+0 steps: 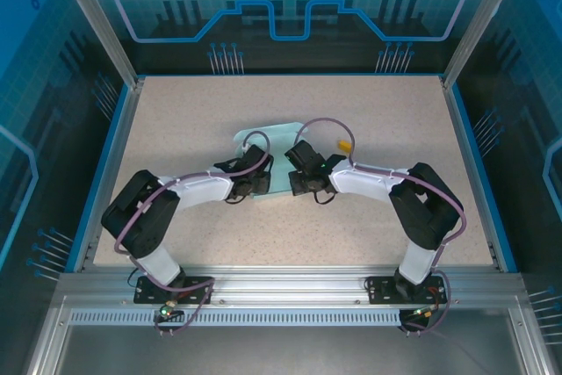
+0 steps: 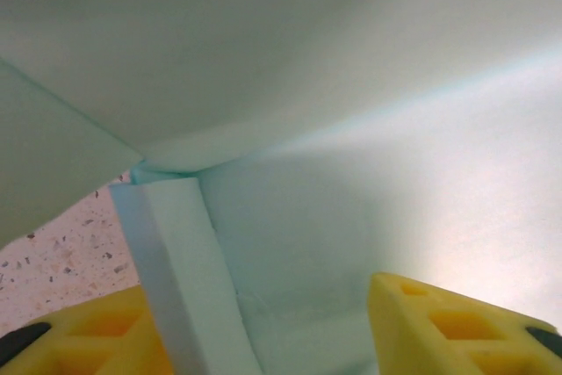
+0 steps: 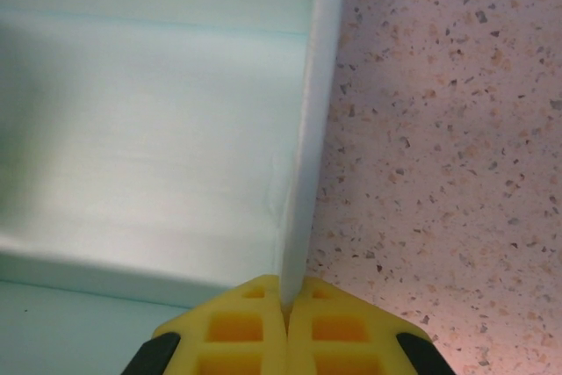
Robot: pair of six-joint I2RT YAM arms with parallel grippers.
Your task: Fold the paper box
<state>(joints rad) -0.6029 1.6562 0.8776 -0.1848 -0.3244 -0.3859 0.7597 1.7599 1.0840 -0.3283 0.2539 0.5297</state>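
Pinches box (image 1: 283,136) wall (image 3: 303,129) in clamped right pincer (image 3: 285,305); straddles flap (image 2: 176,270) with left pincer (image 2: 263,322) spread halfway, holding nothing. Likely light, floppy, crease-prone; best gripped at wall edges.

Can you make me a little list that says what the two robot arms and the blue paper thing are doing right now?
paper box: pale blue card, partly folded, some walls standing, mid-table between the arms
left end effector: open, jaws apart with one box wall between them
right end effector: shut, pinching the edge of a box wall
table: speckled beige
small orange thing: lying on the table just right of the box, nothing holding it
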